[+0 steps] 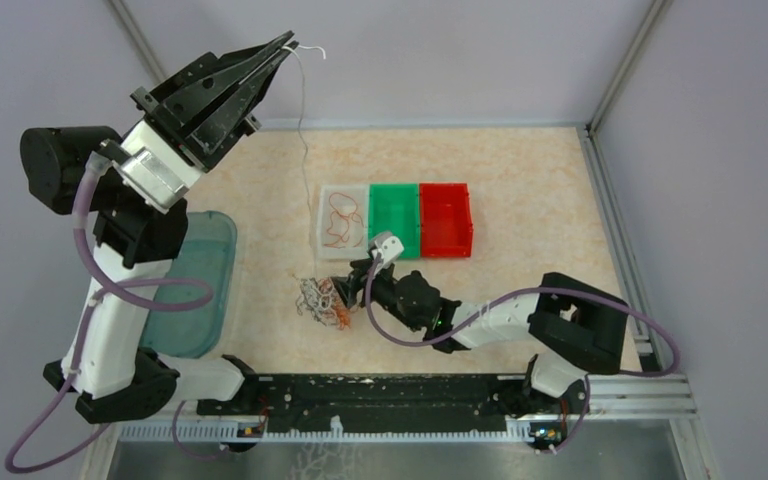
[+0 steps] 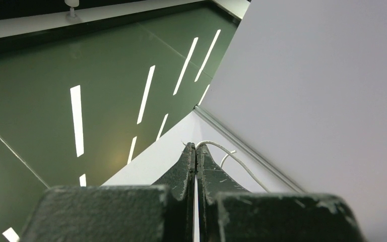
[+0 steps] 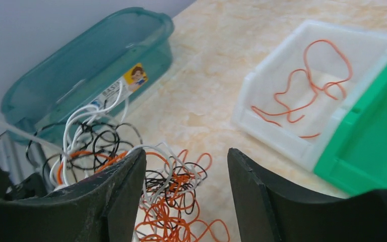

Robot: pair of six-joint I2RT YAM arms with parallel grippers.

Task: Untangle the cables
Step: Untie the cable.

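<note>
We see the left gripper [image 1: 287, 43] raised high, pinched shut on a white cable [image 1: 303, 110] that trails down toward the tangle of cables [image 1: 320, 298] on the table [image 1: 530, 170]. The right gripper [image 3: 185, 154] hangs over the tangle with its jaws apart. Just behind stand the white bin [image 1: 360, 192], which holds an orange cable [image 1: 340, 218], the green bin [image 1: 393, 215] and the red bin [image 1: 446, 215]. A teal container [image 1: 200, 285] lies to the left.

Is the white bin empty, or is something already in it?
Not empty. The white bin holds an orange cable, lying in loose loops on its floor. It shows in both the top view and the right wrist view.
</note>
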